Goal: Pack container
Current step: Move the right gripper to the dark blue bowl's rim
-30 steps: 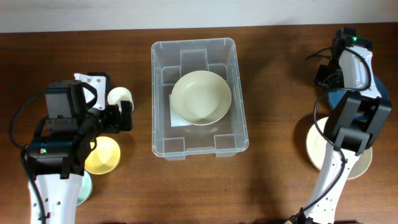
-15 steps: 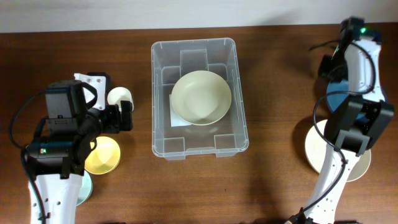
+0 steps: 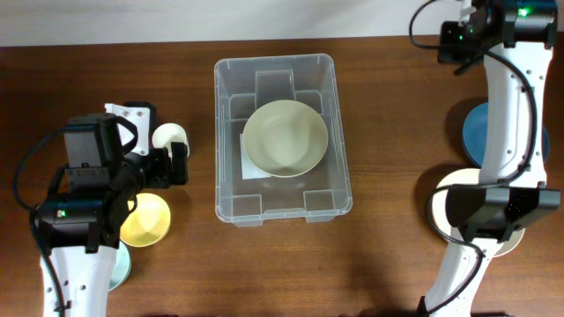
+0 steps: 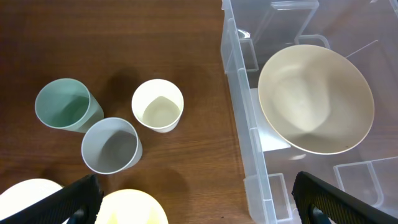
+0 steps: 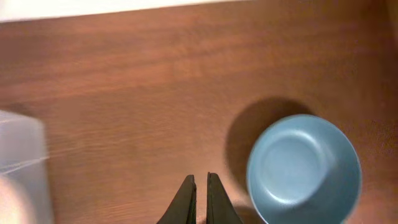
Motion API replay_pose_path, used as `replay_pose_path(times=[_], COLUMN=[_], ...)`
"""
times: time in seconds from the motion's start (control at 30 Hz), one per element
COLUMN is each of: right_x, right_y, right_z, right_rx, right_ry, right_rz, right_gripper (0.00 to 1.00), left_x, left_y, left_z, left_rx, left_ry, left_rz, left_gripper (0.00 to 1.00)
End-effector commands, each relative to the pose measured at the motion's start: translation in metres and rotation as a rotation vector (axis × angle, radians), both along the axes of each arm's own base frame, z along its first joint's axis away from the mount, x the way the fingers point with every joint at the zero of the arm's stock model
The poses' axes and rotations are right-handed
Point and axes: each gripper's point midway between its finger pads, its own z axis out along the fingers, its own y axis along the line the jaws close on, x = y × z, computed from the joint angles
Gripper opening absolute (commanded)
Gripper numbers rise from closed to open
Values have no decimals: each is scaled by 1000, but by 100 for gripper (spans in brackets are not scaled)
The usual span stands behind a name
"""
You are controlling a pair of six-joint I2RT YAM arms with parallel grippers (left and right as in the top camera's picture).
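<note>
Clear plastic marks the centre of the bench [image 3: 397,132], where the container [image 3: 284,211] holds one cream bowl [image 3: 285,138] on its floor. The left hand [image 4: 196,186] hangs above the bench with fingers spread wide and nothing between them. The container's near wall lies just to its right. Ahead of it and to its left stand a white cup [image 4: 157,104], a grey cup [image 4: 112,144] and a green cup [image 4: 67,104], and a yellow bowl [image 4: 130,208] sits beneath it.

The right hand [image 5: 200,180] is high over the far side of the bench, fingers pressed together and empty, with a blue bowl [image 5: 303,168] just to its right.

Packing looks barely begun, with one piece in and several waiting outside. The next move likely falls to the right hand: drop to the blue bowl, pinch its rim, then carry it left over the wall.
</note>
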Motion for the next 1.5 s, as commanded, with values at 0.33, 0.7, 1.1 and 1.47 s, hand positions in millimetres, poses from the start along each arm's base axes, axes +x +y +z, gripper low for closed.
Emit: replay_pose_path(times=[0.33, 0.7, 1.1, 1.47], right_x=[-29, -30, -57, -56], right_y=[-82, -88, -120, -124], right_z=[-155, -238, -276, -275], right_rx=[98, 117, 62, 61], right_ry=[240, 199, 205, 192], right_rz=[-300, -310, -393, -399], right_gripper=[99, 99, 82, 28], left_x=[3, 3, 3, 3], left_y=[1, 1, 1, 1], left_z=[8, 8, 8, 8], left_rx=[-1, -2, -2, -2], left_ry=[-20, -21, -21, -21], left_rz=[9, 9, 9, 9], left_gripper=[100, 100, 100, 100])
